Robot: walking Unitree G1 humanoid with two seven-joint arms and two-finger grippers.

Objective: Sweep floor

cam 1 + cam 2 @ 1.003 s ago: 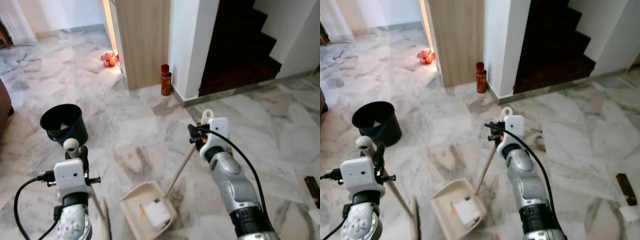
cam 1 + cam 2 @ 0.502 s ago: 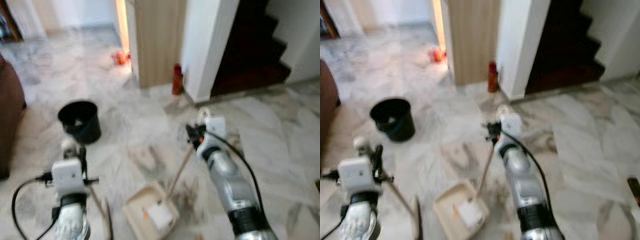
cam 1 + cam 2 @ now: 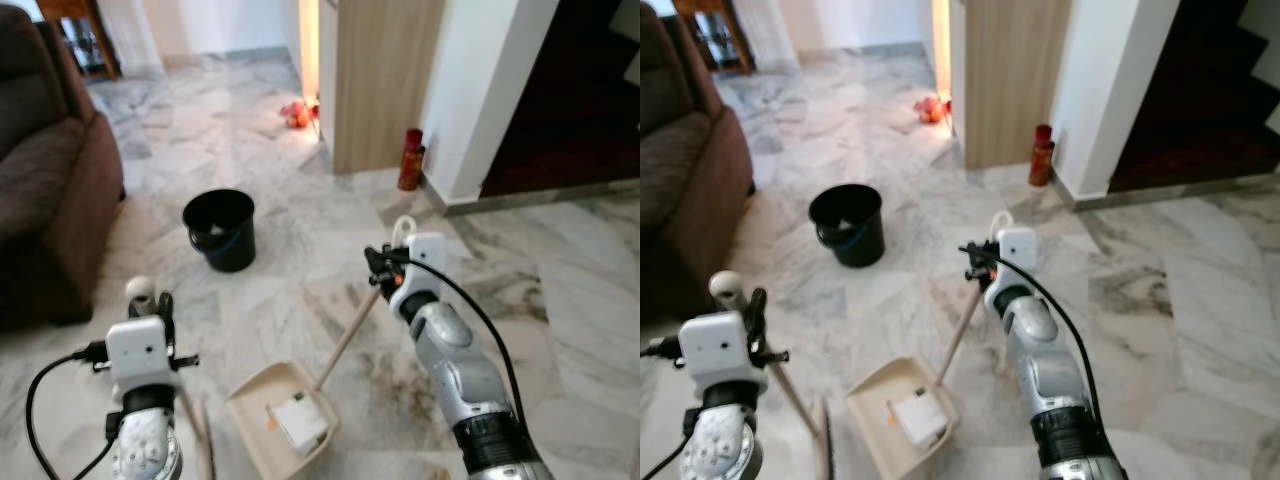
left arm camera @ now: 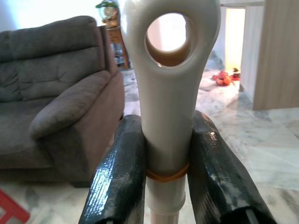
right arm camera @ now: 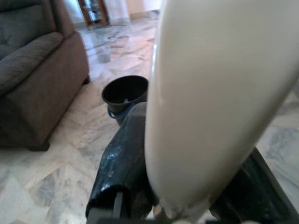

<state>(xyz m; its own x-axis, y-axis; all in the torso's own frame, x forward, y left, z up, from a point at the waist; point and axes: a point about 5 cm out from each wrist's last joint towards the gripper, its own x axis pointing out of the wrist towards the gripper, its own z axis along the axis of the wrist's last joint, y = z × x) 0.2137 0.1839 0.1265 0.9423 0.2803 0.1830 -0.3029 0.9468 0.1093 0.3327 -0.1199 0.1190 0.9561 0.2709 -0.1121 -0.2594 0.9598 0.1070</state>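
Note:
My left gripper (image 3: 150,303) is shut on the cream broom handle (image 4: 169,93), just below its looped end, and its black fingers (image 4: 119,173) press on both sides. The broom stick (image 3: 190,418) slants down to the floor at the lower left. My right gripper (image 3: 384,270) is shut on the top of the dustpan's long handle (image 3: 346,340); its fingers (image 5: 122,161) clamp the cream shaft. The beige dustpan (image 3: 250,404) rests on the marble floor between the arms, with a white crumpled piece of trash (image 3: 297,424) inside it.
A black bucket (image 3: 221,230) stands on the floor ahead to the left. A brown sofa (image 3: 45,170) fills the left side. Ahead are a wooden panel (image 3: 385,80), a red bottle (image 3: 410,160), a white pillar and dark stairs (image 3: 580,100). Orange items (image 3: 297,113) lie far back.
The whole view has swung left, so the sofa now shows and the bucket sits nearer the middle. Both grippers keep their holds; the dustpan stays between the arms.

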